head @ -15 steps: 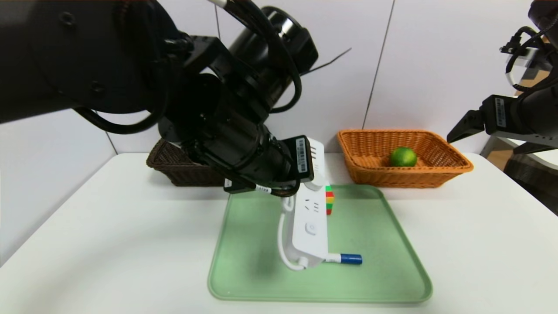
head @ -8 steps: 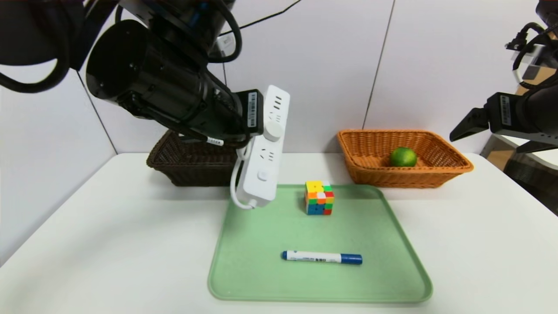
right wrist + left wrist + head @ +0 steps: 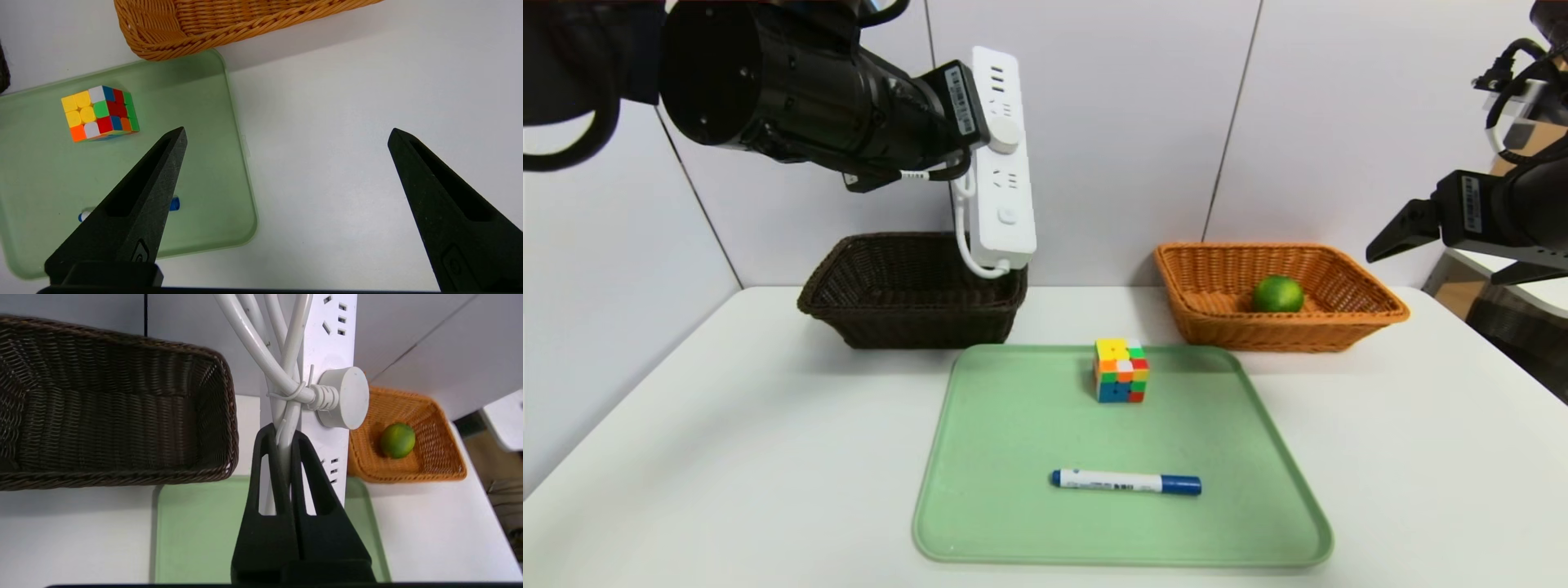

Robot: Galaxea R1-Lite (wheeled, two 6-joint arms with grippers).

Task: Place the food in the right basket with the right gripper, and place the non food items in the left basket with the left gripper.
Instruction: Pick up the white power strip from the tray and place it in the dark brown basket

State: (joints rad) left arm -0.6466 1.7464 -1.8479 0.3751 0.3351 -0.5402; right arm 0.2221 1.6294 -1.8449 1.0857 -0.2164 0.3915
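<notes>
My left gripper (image 3: 282, 433) is shut on the coiled cord (image 3: 261, 347) of the white power strip (image 3: 1005, 180). The strip hangs upright in the air above the right end of the dark brown left basket (image 3: 907, 318). The multicoloured puzzle cube (image 3: 1121, 371) and the white marker with a blue cap (image 3: 1125, 483) lie on the green tray (image 3: 1013, 506). The green lime (image 3: 1278, 294) rests inside the orange-tan right basket (image 3: 1217, 327). My right gripper (image 3: 288, 131) hovers open and empty over the bare table right of the tray.
Both baskets stand against the back wall, with the tray in front of and between them. White table (image 3: 727, 449) stretches to the left and right of the tray. Furniture shows past the table's right edge (image 3: 1511, 327).
My left arm has lifted the power strip off the tray, up and back towards the dark basket. That has uncovered the cube and the marker. The right arm has stayed still.
</notes>
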